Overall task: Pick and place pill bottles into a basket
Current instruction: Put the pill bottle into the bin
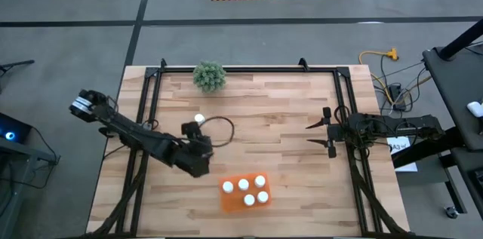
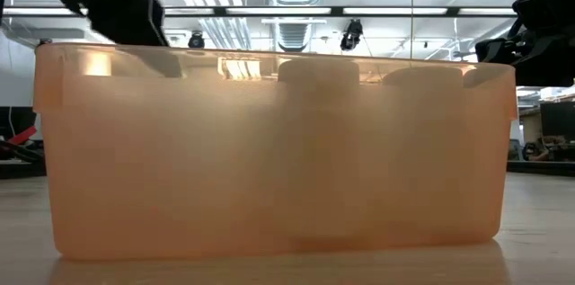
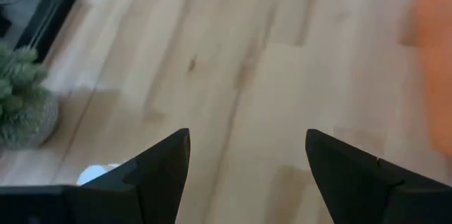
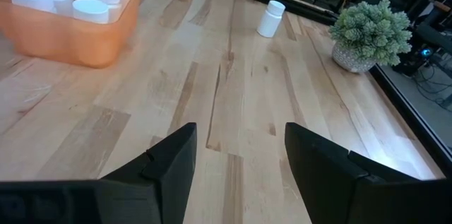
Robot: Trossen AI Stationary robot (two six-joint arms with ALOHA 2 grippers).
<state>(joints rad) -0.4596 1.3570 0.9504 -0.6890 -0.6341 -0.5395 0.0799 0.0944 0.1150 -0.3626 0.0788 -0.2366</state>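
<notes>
Plant (image 1: 209, 76) near lone bottle (image 1: 199, 118)

Both arms are dark, near-black, built of slim jointed segments. The left arm (image 1: 128, 127) carries a pale striped band near its outer end. Each claw, left claw (image 3: 247, 174) and right claw (image 4: 240, 160), ends in two matte black wedge-shaped fingers tapering to blunt tips.

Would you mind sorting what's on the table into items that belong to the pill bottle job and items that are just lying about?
Belongs to the job:
- basket with five pill bottles inside
- loose bottle standing on the table

Just lying about:
- small green plant
</notes>
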